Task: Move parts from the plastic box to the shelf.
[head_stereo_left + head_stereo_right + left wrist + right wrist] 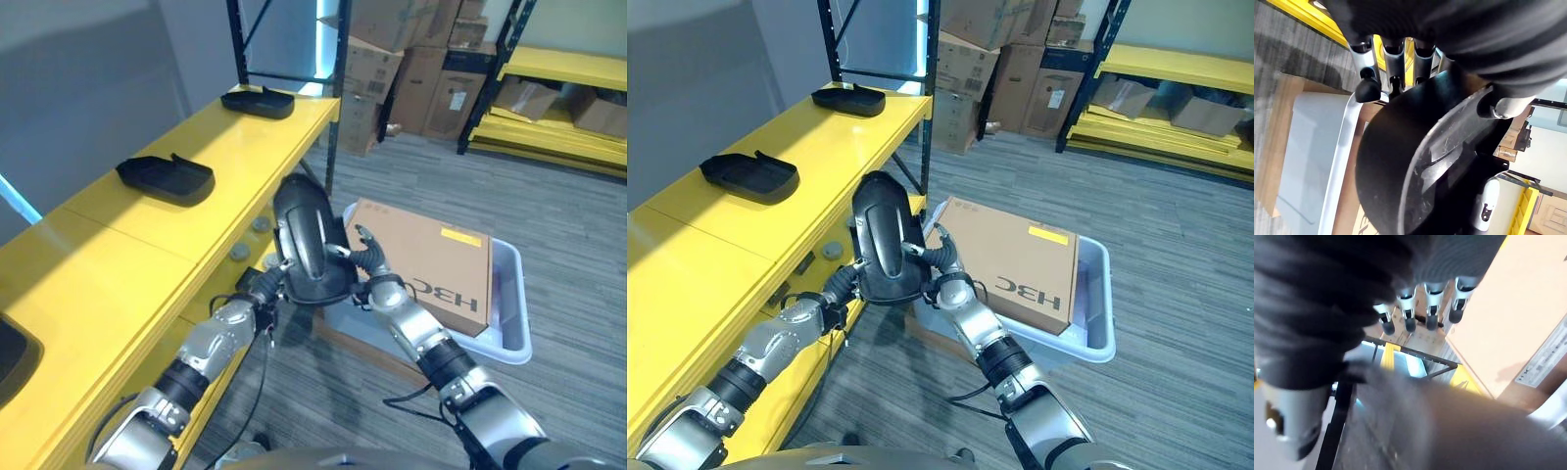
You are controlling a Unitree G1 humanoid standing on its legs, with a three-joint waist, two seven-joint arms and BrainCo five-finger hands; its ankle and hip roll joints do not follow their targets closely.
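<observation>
A black moulded plastic part [306, 240] hangs upright in the air between the yellow shelf [147, 245] and the pale plastic box [514, 294] on the floor. My left hand [257, 290] grips its lower left edge, fingers [1365, 73] along one face and the thumb across the rim. My right hand [377, 284] rests against the part's right side with straight fingers [1431, 308]. A flat cardboard box [421, 259] lies in the plastic box. Two similar black parts [167, 178] [258, 100] sit on the shelf top.
A dark object [15, 357] shows at the shelf's near left edge. A black rack upright [338, 98] stands at the shelf's far end. Stacked cardboard boxes [411, 59] and another yellow shelf [568, 69] stand behind. Small round items [240, 253] lie on the lower shelf.
</observation>
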